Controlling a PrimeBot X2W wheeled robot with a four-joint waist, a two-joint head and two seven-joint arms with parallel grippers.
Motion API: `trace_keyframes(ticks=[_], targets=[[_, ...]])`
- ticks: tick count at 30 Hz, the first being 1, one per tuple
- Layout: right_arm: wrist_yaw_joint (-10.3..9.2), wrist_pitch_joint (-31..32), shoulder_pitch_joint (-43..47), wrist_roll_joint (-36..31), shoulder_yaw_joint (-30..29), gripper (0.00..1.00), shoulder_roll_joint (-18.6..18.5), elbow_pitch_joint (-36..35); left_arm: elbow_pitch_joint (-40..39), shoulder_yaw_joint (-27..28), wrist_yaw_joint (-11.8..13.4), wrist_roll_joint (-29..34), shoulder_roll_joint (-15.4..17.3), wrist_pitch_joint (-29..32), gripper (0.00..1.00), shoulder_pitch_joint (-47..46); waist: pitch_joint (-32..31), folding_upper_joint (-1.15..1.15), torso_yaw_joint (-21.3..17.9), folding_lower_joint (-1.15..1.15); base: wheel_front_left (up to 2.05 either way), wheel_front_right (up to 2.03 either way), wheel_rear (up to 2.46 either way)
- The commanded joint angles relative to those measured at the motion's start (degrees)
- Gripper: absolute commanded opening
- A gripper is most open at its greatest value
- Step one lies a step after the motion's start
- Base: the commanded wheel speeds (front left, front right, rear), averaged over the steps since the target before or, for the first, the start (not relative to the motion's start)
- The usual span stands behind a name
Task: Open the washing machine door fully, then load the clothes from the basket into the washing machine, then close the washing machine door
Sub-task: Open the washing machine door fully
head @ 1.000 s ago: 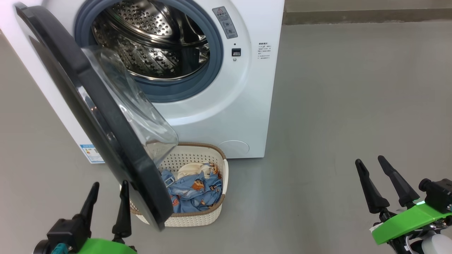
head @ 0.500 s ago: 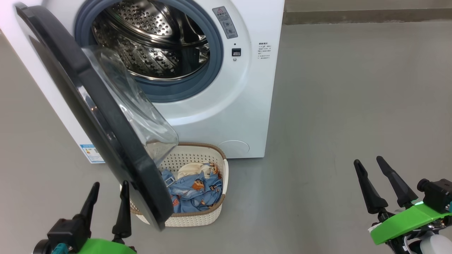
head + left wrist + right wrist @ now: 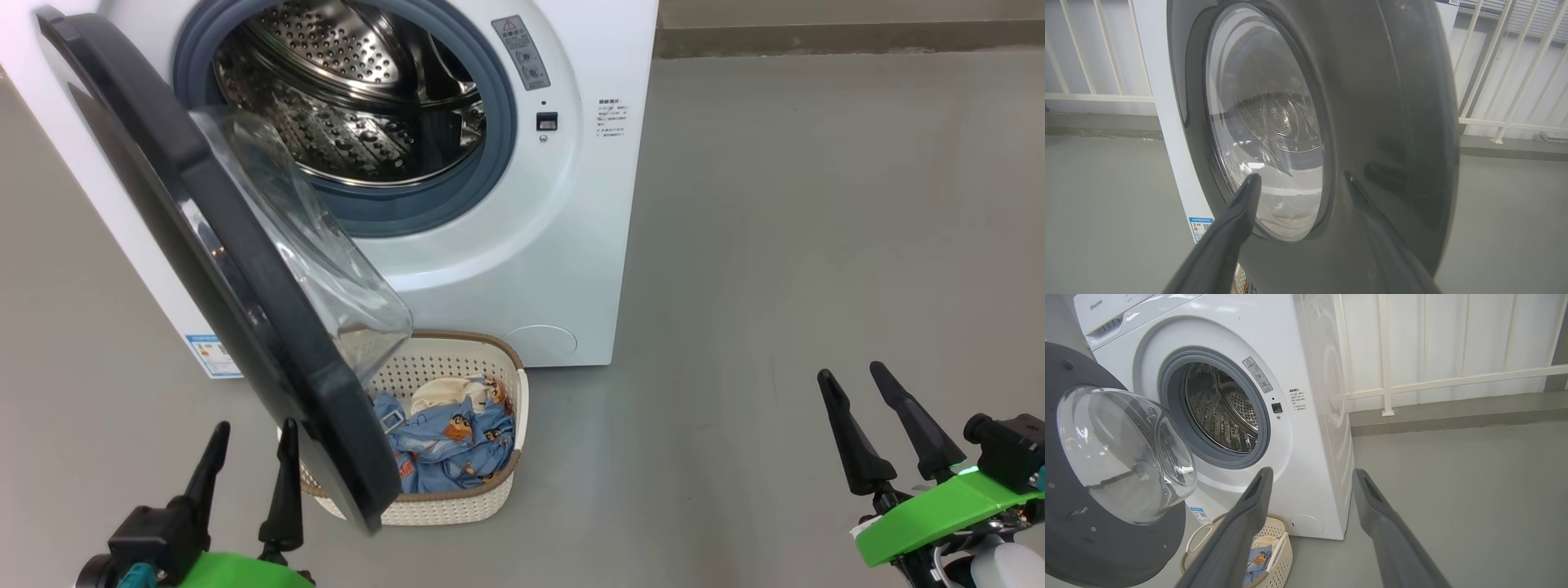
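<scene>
The washing machine door stands roughly half open. It is edge-on in the head view, slanting from 10 o'clock down to 6 o'clock, with its lower rim hanging over the basket at 6 o'clock. The clothes lie in that basket, partly hidden behind the door. The washing machine fills 11 to 12 o'clock, its drum open to view. The step in hand looks to be the first one: getting the door fully open.

The left gripper sits at 7 o'clock, just beside the door's outer face, jaws spread wide and holding nothing. The right gripper is at 4 o'clock over the floor, jaws equally wide and empty, well apart from everything.

A push from the left gripper's side would likely swing the door shut. It is probably better to work from the inner side:

- Set a finger against the black rim beside the glass bowl, near the free edge at 6 o'clock where leverage is best.
- Sweep toward 9 o'clock along the door's arc.
- Avoid the bowl itself, since its curved surface would probably let a finger slide off.
- Move the left arm out of the swing path first.
- Carry on until the rim clears the basket, or the clothes will be awkward to reach.
</scene>
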Motion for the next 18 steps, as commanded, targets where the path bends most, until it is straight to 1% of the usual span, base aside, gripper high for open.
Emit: trace_keyframes(ticks=[1, 3, 4, 5, 6, 7, 12, 18], targets=[[0.09, 0.1, 0.3, -0.5, 0.7, 1.0, -0.7, -1.5, -1.5, 1.8, 0.3, -0.5, 1.2, -0.4, 1.0, -1.5, 0.0, 0.0, 0.0, 0.0, 0.0, 0.0, 0.0], [0.09, 0.1, 0.3, -0.5, 0.7, 1.0, -0.7, -1.5, -1.6, 1.8, 0.3, -0.5, 1.2, -0.4, 0.99, -1.6, 0.0, 0.0, 0.0, 0.0, 0.0, 0.0, 0.0], [0.09, 0.1, 0.3, -0.5, 0.7, 1.0, -0.7, -1.5, -1.6, 1.8, 0.3, -0.5, 1.3, -0.4, 0.9, -1.6, 0.1, 0.0, 0.0, 0.0, 0.0, 0.0, 0.0], [0.09, 0.1, 0.3, -0.5, 0.7, 1.0, -0.7, -1.5, -1.6, 1.8, 0.3, -0.5, 1.3, -0.4, 0.64, -1.7, 0.1, 0.0, 0.1, 0.0, 0.0, 0.0, 0.0], [0.09, 0.1, 0.3, -0.5, 0.7, 1.0, -0.7, -1.5, -1.6, 1.8, 0.4, -0.5, 1.3, -0.4, 0.42, -1.7, 0.1, 0.0, 0.1, 0.0, 0.0, 0.0, 0.0], [0.09, 0.1, 0.3, -0.4, 0.7, 1.0, -0.6, -1.5, -1.7, 1.8, 0.4, -0.5, 1.3, -0.4, 0.0, -1.7, 0.1, 0.0, 0.1, 0.0, 0.0, 0.0, 0.0], [0.09, 0.1, 0.4, -0.2, 0.7, 1.0, -0.4, -1.6, -2.5, 2.2, 0.6, -0.6, 1.3, -0.4, 0.0, -2.0, 0.2, 0.0, 0.3, 0.0, 0.0, 0.0, 0.0], [0.09, 0.1, 0.4, -0.3, 0.7, 1.0, -0.2, -1.6, -5.8, 2.8, 1.3, 0.5, 1.1, -0.4, 0.0, -2.7, 0.3, 0.0, 0.5, 0.0, 0.0, 0.0, 0.0]])
